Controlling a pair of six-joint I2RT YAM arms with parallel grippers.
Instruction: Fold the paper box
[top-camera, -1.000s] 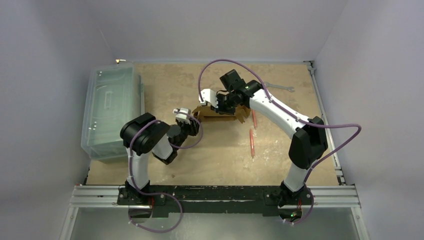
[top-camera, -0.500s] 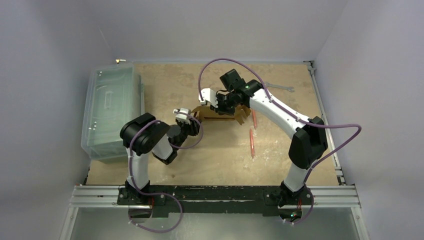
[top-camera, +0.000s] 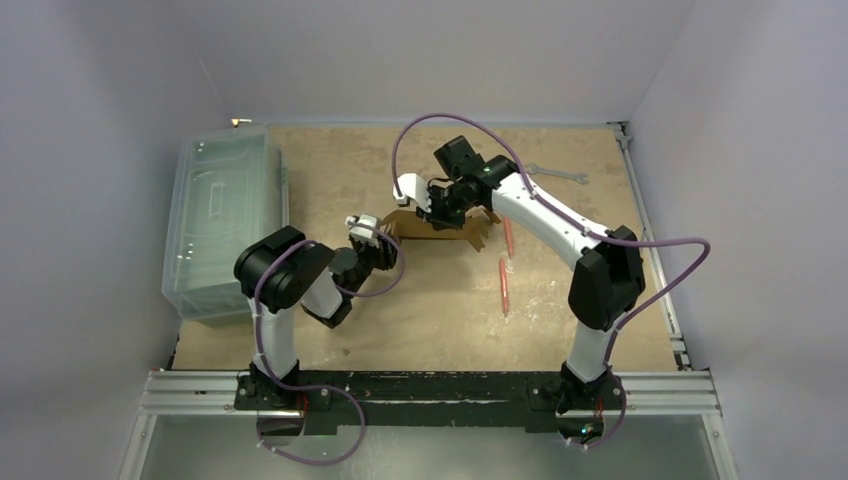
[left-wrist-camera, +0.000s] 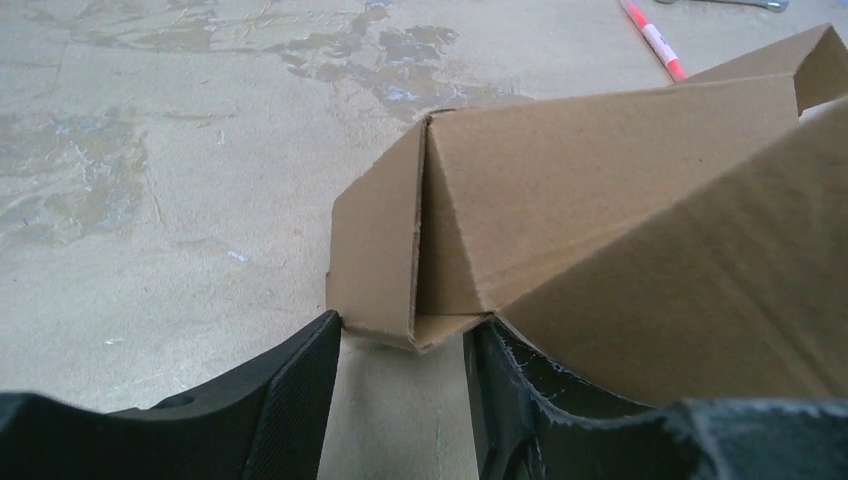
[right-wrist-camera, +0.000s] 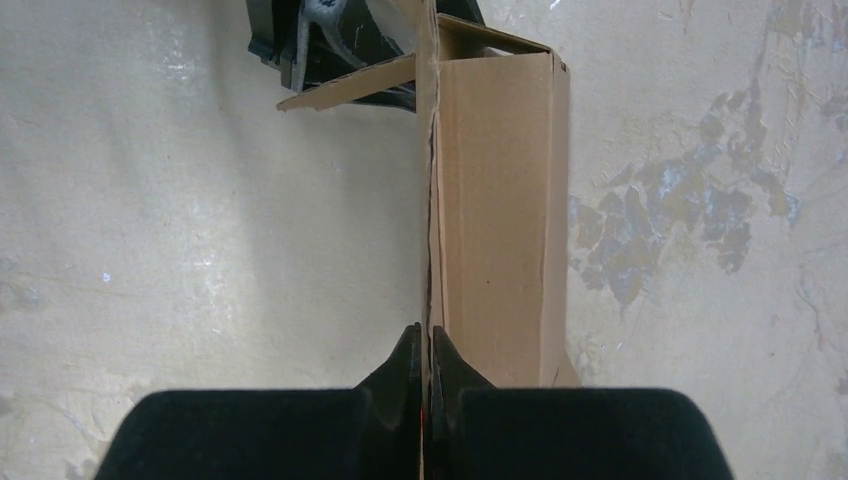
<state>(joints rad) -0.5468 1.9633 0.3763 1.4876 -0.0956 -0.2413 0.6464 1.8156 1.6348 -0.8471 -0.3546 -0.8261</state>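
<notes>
Reaching rightward from near the clear bin (top-camera: 190, 250), the left gripper (left-wrist-camera: 405, 345) is spread, with the paper box's (left-wrist-camera: 600, 200) folded corner edge at its fingertips. The box sits mid-table (top-camera: 430, 320). The right gripper (right-wrist-camera: 424, 340) pinches its upright wall edge. Bare tabletop lies nearer, and red pens (top-camera: 503, 285) lie to the right.

Paper box (top-camera: 437, 230) ctr of table (top-camera: 420, 310); bin (top-camera: 222, 225) L; pens (top-camera: 504, 285) R; wrench (top-camera: 558, 176) rear R.

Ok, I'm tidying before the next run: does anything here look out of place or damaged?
The paper box shows no visible tear or crushing. The strays stand out: two red pens on the table just right of the box, and a wrench near the far right corner.
</notes>
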